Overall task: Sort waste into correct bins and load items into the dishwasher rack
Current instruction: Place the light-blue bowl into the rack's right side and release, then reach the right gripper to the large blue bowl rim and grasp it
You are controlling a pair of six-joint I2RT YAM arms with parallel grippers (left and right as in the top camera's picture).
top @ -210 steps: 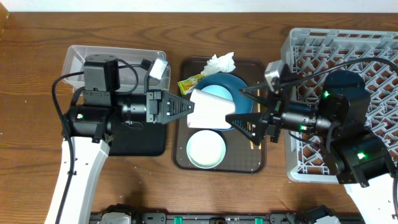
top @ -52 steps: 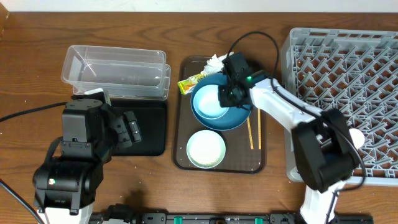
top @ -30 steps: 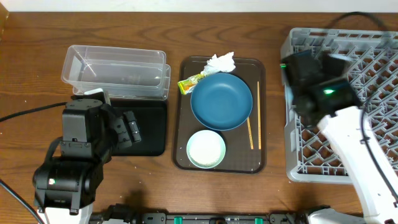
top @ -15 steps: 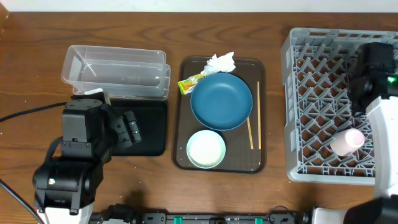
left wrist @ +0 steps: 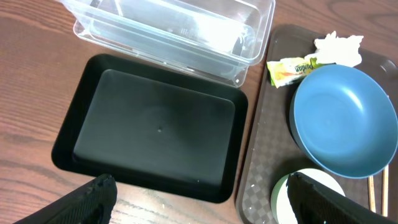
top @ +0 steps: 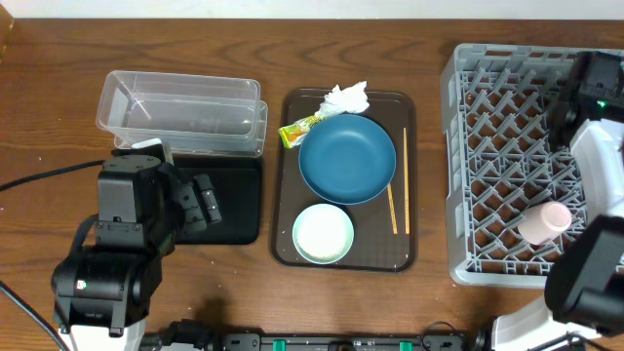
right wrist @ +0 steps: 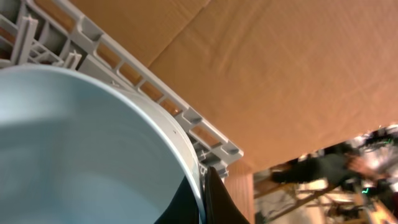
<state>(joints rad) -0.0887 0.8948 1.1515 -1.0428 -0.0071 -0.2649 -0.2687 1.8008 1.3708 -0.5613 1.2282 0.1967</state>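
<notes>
Illegible print on snack wrapper

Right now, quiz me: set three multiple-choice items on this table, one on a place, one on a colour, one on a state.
1. Where does the pink cup lie?
A. in the grey rack
B. on the brown tray
C. in the clear tub

2. What colour is the large dish?
A. red
B. blue
C. black

3. How is the left claw?
A. shut on a spoon
B. shut, empty
C. open, empty

Answers:
1 A, the cup lies among the rack's pegs.
2 B, it shows blue from overhead and from the left wrist.
3 C, its fingers stand wide apart with nothing between them.
</notes>
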